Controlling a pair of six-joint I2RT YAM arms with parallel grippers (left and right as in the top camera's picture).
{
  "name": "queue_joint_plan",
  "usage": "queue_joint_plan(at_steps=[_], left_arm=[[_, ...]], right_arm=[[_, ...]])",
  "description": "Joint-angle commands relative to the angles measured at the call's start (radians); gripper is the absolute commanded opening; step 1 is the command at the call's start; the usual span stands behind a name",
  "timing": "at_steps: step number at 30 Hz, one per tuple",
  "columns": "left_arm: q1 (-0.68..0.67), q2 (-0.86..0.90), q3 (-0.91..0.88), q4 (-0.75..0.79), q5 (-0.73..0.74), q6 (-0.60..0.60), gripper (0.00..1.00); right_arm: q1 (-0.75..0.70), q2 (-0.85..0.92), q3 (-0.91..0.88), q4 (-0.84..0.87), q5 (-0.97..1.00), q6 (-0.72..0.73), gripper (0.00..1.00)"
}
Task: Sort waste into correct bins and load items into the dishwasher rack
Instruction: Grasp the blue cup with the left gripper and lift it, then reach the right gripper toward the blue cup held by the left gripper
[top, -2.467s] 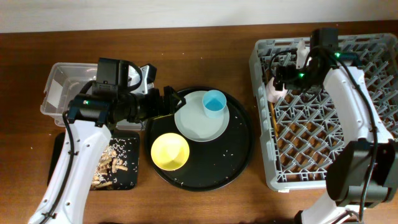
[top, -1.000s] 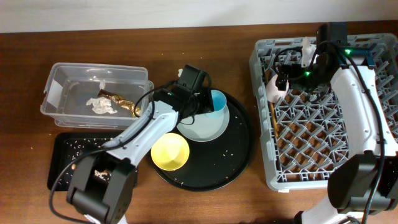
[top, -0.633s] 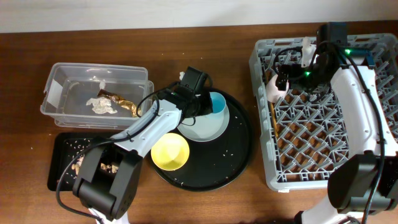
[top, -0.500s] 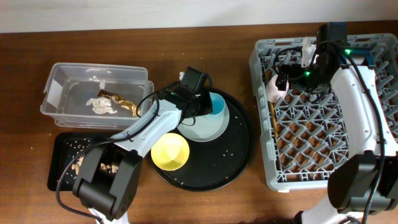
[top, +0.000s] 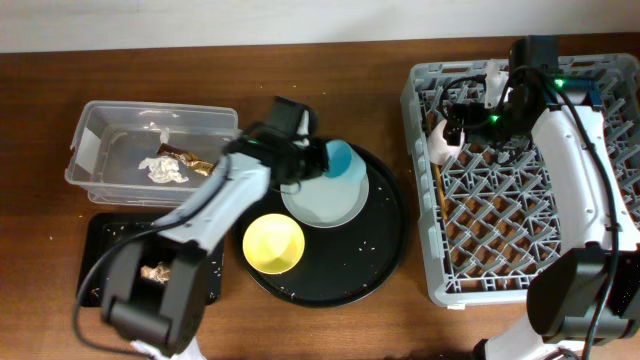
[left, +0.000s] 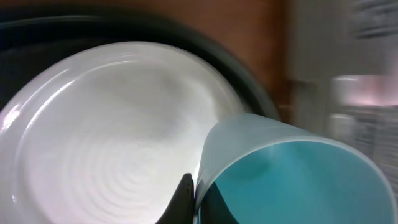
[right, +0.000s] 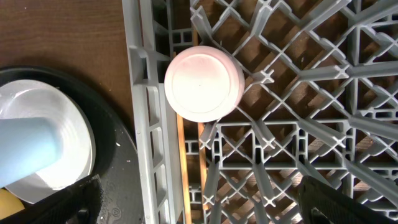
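Blue cup (top: 340, 160) is tipped on its side in the left gripper (top: 316, 162). The wrist view shows the fingers pinched onto its rim wall, so it's clamped on. The pale grey-white plate (top: 325, 198) is right under it, and the yellow bowl (top: 273, 243) sits nearer the arm's base, both on the round black tray (top: 385, 250).

The left arm stretches diagonally from the near-left edge. The right arm runs up over the dishwasher rack (top: 500, 240), then bends left. The right gripper (right: 208, 193) is spread wide with nothing in it. The upside-down pink cup (right: 204, 83) is just ahead of it, with the chopsticks (right: 180, 162) underneath.

Off behind the left gripper are the clear tub (top: 95, 130) with the tissue (top: 160, 170) and wrapper (top: 195, 162), and the black tray (top: 95, 260) with the food scraps (top: 155, 272). It's a brown wooden table (top: 330, 90) with a pale wall (top: 200, 20) behind.
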Motion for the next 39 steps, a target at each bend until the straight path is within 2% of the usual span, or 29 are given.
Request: queue_joint_plan(at_steps=[1, 5, 7, 9, 13, 16, 18, 23, 28, 32, 36, 39], left_arm=[[0.150, -0.132, 0.013, 0.006, 0.559, 0.101, 0.00], [0.331, -0.151, 0.013, 0.018, 1.024, 0.168, 0.01], [0.389, -0.150, 0.013, 0.018, 1.127, 0.203, 0.00], [0.418, -0.150, 0.013, 0.018, 1.167, 0.207, 0.00], [0.429, -0.151, 0.013, 0.019, 1.191, 0.207, 0.00], [0.429, -0.151, 0.013, 0.019, 1.191, 0.207, 0.01], [0.429, -0.151, 0.013, 0.019, 1.191, 0.207, 0.00], [0.429, -0.151, 0.013, 0.019, 1.191, 0.206, 0.01], [0.426, -0.151, 0.013, 0.019, 1.191, 0.206, 0.00], [0.410, -0.151, 0.013, 0.019, 1.191, 0.207, 0.01], [0.387, -0.151, 0.013, 0.018, 1.191, 0.206, 0.00], [0.347, -0.161, 0.013, 0.018, 1.191, 0.206, 0.01]], right_arm=[[0.002, -0.016, 0.017, 0.000, -0.006, -0.003, 0.98], [0.002, -0.016, 0.017, 0.000, -0.006, -0.003, 0.98], [0.002, -0.016, 0.017, 0.000, -0.006, -0.003, 0.98], [0.002, -0.016, 0.017, 0.000, -0.006, -0.003, 0.98], [0.002, -0.016, 0.017, 0.072, -0.011, -0.002, 0.98], [0.002, -0.017, 0.019, 0.062, -0.103, -0.002, 0.98], [0.001, -0.023, 0.041, 0.013, -0.279, -0.034, 0.98], [0.001, -0.053, 0.087, -0.119, -0.883, -0.399, 0.99], [0.001, -0.106, 0.088, -0.197, -1.185, -0.573, 1.00], [0.013, -0.122, 0.088, -0.307, -1.270, -0.685, 0.96], [0.052, -0.125, 0.088, -0.487, -1.264, -0.890, 0.96], [0.102, -0.124, 0.088, -0.539, -1.218, -0.962, 0.96]])
